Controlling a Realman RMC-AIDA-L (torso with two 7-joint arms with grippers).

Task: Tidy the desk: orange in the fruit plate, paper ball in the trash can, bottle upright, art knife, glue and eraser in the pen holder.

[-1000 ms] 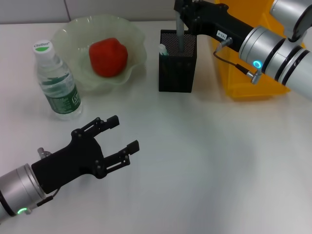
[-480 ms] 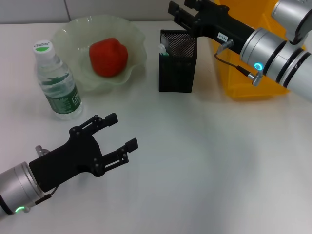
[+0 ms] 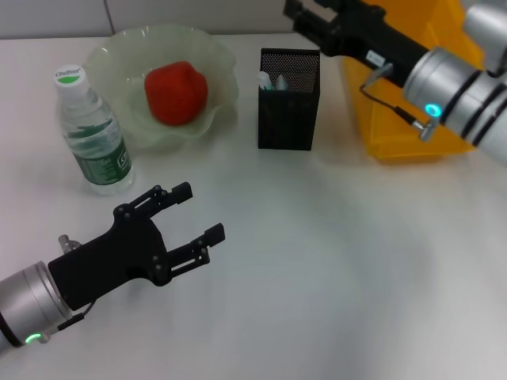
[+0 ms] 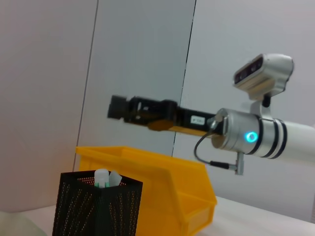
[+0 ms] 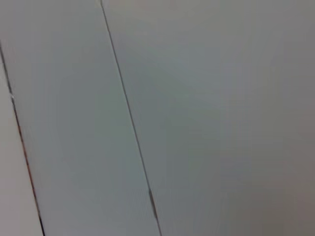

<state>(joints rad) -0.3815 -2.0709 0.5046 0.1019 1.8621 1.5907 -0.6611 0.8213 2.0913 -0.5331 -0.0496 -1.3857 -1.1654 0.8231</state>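
- Since the right gripper hangs just above and behind the pen holder, w/ the arm reaching over the trash can, the main risk I'd judge is a clip: an arm dropping or swinging low could knock the tall, narrow mesh cup over and spill what's inside.
- Right fingers: partly cut off at the head view's top edge; nothing seen held, and they are partly open. Right wrist view shows only blank wall, no help.
- Left gripper hovers low over bare desk at the near left, fingers spread wide, nothing between them. Risk there: a careless sweep toward the bottle, which is nearby, could tip it.
- Bottle: upright, white cap on, clear w/ dark green label, standing just beside the fruit plate.
- Orange: red-orange, slightly lumpy, sits inside the pale-green wavy-rimmed plate.
- Pen holder: black mesh, square, upright between plate and yellow bin; white and pale-green tips poke above its rim in head and left wrist views. Can't tell which items they are.
- Paper ball, eraser: not visible; bin interior mostly hidden by the arm.
- Judging by the layout, task looks nearly or fully done.
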